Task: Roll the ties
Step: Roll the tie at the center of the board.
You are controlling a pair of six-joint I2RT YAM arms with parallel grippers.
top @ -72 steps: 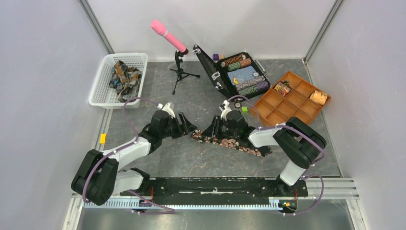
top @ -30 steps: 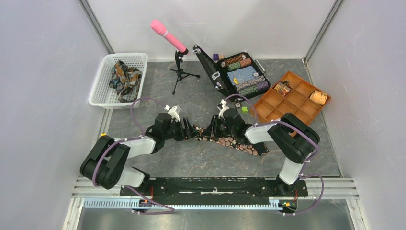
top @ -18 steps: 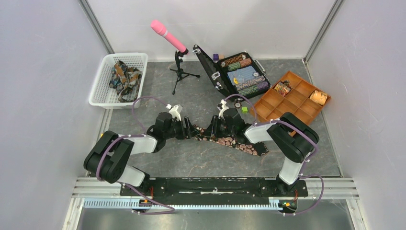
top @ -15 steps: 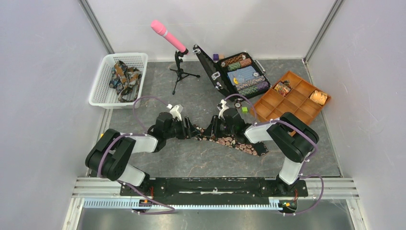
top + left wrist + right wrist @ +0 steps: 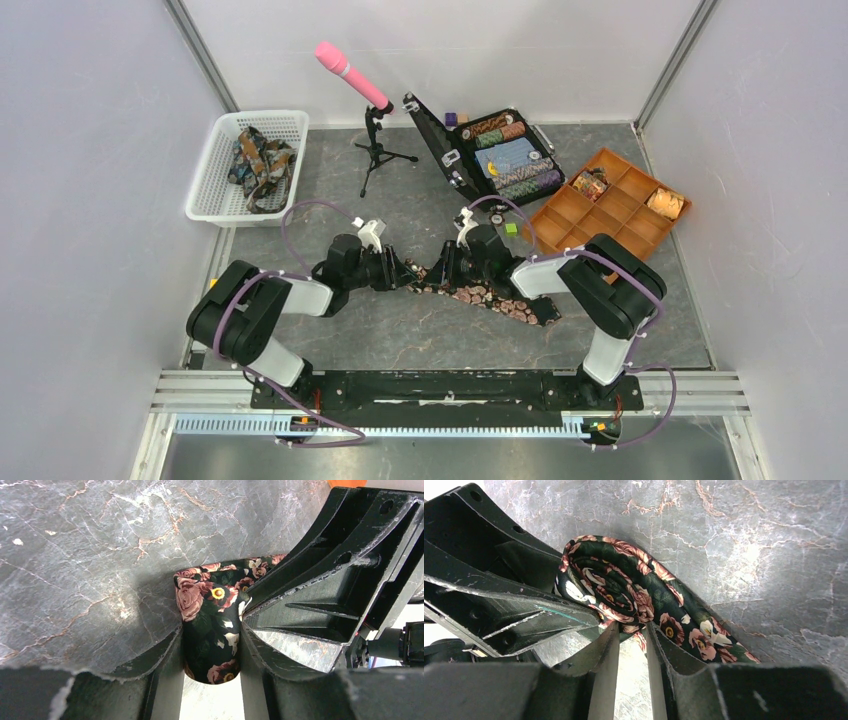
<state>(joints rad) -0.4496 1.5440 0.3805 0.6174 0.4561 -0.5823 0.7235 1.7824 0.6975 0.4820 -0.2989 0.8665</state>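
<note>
Tally: one floral tie part-rolled on the counter; one white basket holding a tangle of ties, number unclear; one orange tray with one dark coil and one tan coil; one pink microphone; one open chip case.

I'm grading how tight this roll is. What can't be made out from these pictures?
- Top external: the rolled end of the floral tie, covered by the left gripper and right gripper.
- Left wrist: the roll's far side, behind the right gripper's body.
- Right wrist: the unrolled tail, cut off by that gripper's own fingers and the frame's lower edge.
- Top external: how many tangled ties lie in the white basket; too small.
</note>
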